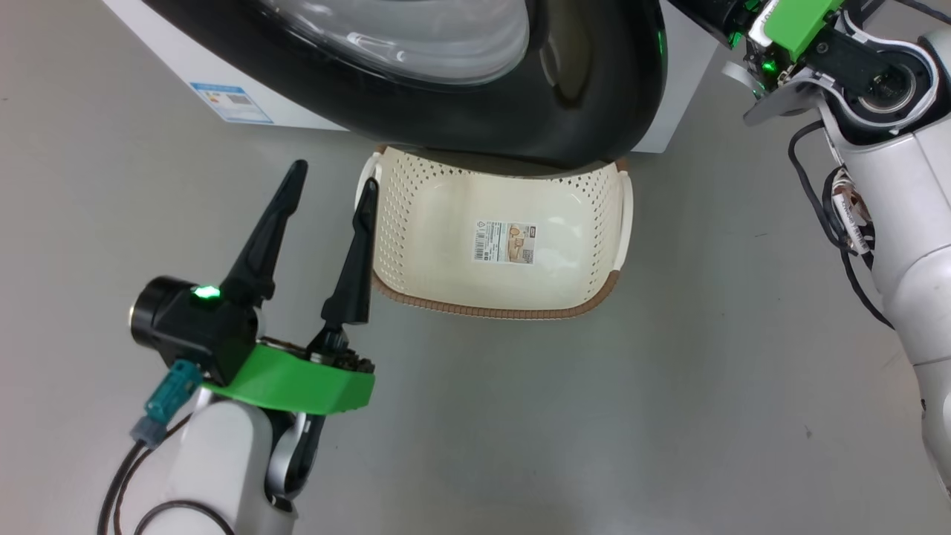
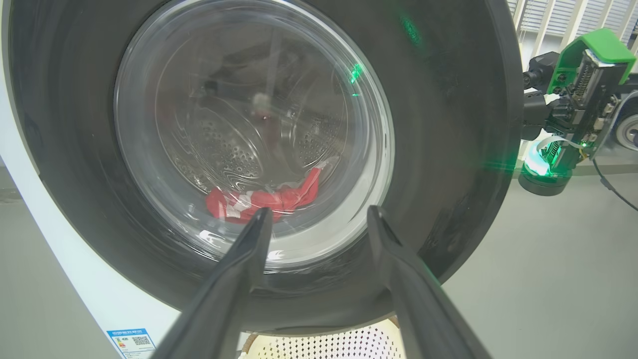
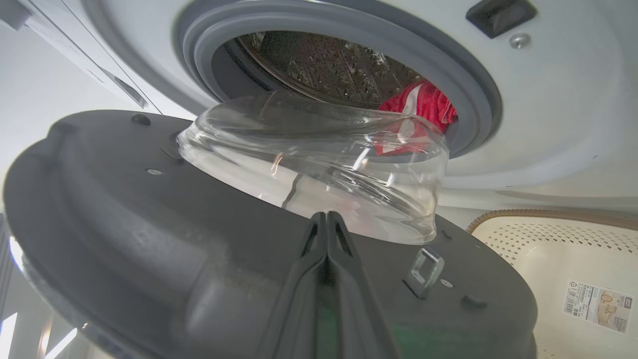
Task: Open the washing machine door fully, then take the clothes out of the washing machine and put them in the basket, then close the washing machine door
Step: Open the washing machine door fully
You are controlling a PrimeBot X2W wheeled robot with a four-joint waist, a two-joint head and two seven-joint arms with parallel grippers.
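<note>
Two dark fingers [image 1: 260, 238] of the left gripper [image 1: 334, 174] stand wide apart over bare floor [image 1: 669, 416], holding nothing. The inner finger crosses the left handle of the basket [image 1: 490, 308] in the head view; whether it touches cannot be told. The basket sits on the floor with its far rim hidden under the washing machine door [image 1: 579, 89], which overhangs it. The door is only partly swung out from the washing machine [image 1: 171, 52], whose top is cut off. The clothes [image 2: 269, 199] lie low in the drum, blurred through the glass, and a red fold [image 3: 423, 102] shows past the grey ring [image 3: 473, 99]. On the right, the right gripper [image 3: 326, 215] has its fingers pressed together over the door's inner face, beside the latch hook [image 3: 423, 271]. Open floor spreads right of the basket.
</note>
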